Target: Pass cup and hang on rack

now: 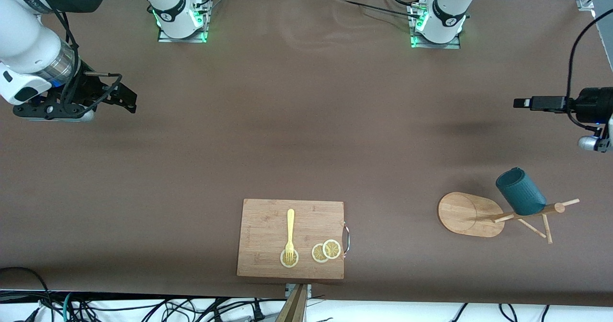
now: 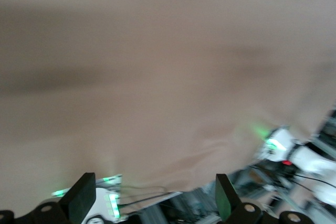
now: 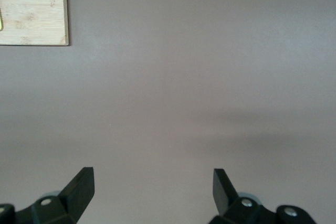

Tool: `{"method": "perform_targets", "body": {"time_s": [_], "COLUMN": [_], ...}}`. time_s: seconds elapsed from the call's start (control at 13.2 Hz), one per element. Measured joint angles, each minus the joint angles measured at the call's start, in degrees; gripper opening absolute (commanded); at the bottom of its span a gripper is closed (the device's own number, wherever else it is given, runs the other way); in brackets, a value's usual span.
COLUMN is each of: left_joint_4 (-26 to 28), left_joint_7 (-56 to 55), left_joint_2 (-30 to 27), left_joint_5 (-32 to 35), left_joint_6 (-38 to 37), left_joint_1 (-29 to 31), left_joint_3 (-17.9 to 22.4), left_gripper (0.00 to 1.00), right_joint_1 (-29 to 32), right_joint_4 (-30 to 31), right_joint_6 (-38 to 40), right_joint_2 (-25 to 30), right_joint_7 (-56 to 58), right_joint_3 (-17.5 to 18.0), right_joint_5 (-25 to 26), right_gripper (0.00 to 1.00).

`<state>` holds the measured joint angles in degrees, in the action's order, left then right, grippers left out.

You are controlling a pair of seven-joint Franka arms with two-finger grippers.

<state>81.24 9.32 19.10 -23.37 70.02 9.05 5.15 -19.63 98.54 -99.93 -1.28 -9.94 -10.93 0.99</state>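
Front view: cup (image 1: 520,192) hangs tilted on rack (image 1: 471,214), near table's front edge toward my left arm's end. Board (image 1: 291,238) at front edge mid-table, with fork (image 1: 289,235) and lemon slices (image 1: 326,250). My right gripper (image 1: 125,97) and left gripper (image 1: 522,103) hover over bare table at opposite ends.

Left wrist view: fingers (image 2: 81,200) spread wide, empty.

Right wrist view: fingers (image 3: 81,187) spread wide, empty; board corner visible.

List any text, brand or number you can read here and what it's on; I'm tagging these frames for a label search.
Dark lettering on the white upper link of the right arm: cut off by the picture's edge, not readable.
Round black marks on the collars near both arm bases: too small to read.
Cup, rack, cutting board: no text.
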Motion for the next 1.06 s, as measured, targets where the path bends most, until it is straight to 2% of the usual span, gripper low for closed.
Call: {"method": "perform_targets", "body": {"time_s": [0.23, 0.38, 0.83, 1.06], "left_joint_4": [-2.7, -3.3, -3.6, -3.5], "left_joint_7": [-0.3, -1.1, -2.1, -3.1], "left_joint_2": [-1.2, -2.9, -8.5, -9.2], "left_joint_5": [15.0, 20.2, 22.2, 22.2], "left_joint_6": [4.8, 6.7, 7.3, 7.3], "left_joint_1": [-3.6, -4.9, -4.6, -4.6], "left_joint_3": [-4.8, -7.2, -7.0, -7.1], "left_gripper": [1.00, 1.00, 1.00, 1.00], "right_joint_1": [0.0, 0.0, 0.0, 0.0], "right_joint_4": [0.0, 0.0, 0.0, 0.0], "right_joint_6": [0.0, 0.0, 0.0, 0.0], "right_joint_2": [0.0, 0.0, 0.0, 0.0], "right_joint_7": [0.0, 0.0, 0.0, 0.0], "right_joint_3": [0.0, 0.0, 0.0, 0.0], "right_joint_5": [0.0, 0.0, 0.0, 0.0], "right_gripper": [1.00, 1.00, 1.00, 1.00]}}
